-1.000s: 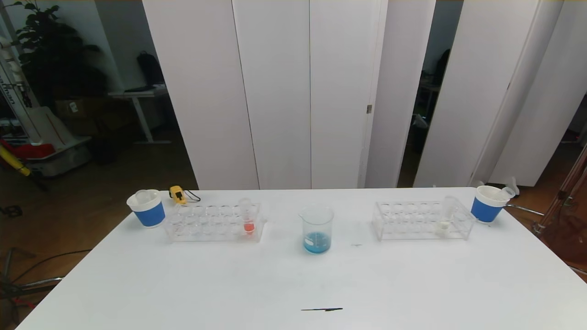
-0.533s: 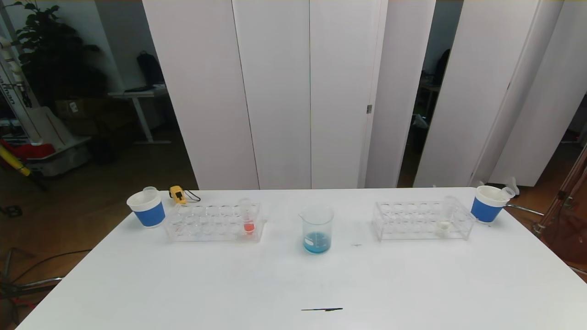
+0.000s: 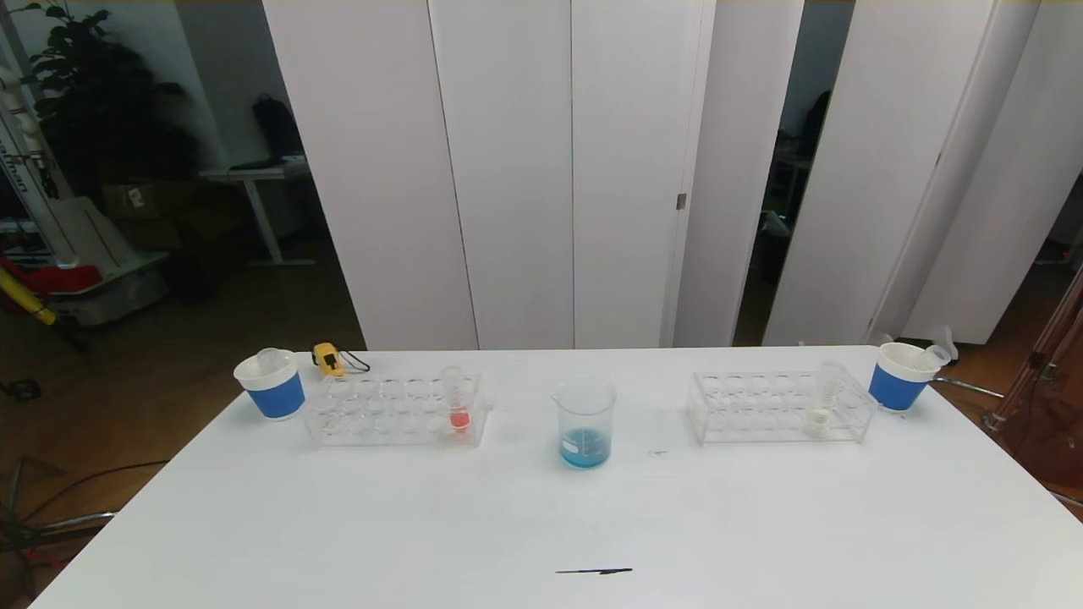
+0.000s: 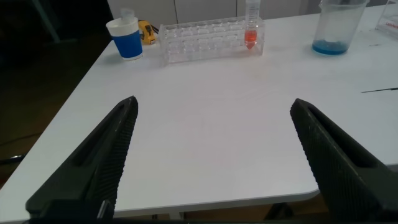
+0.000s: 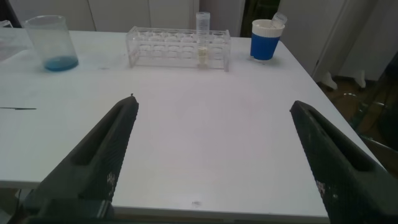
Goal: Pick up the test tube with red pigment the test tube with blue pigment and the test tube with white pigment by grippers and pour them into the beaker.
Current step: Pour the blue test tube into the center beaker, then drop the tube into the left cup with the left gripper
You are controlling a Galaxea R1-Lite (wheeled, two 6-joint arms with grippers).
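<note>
- Over the last second nothing moved: the beaker stayed mid-table, holding blue liquid.
- Red tube stood in the left rack, white tube in the right rack.
- Left gripper and right gripper hung at the near edge, jaws spread, empty.
- Blue looked poured; red and white remained.

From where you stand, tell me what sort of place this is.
Probably a makeshift lab bench set up in an office or workshop. A glass beaker with blue liquid stands between two clear test tube racks on a white table, with white partition panels behind it.
</note>
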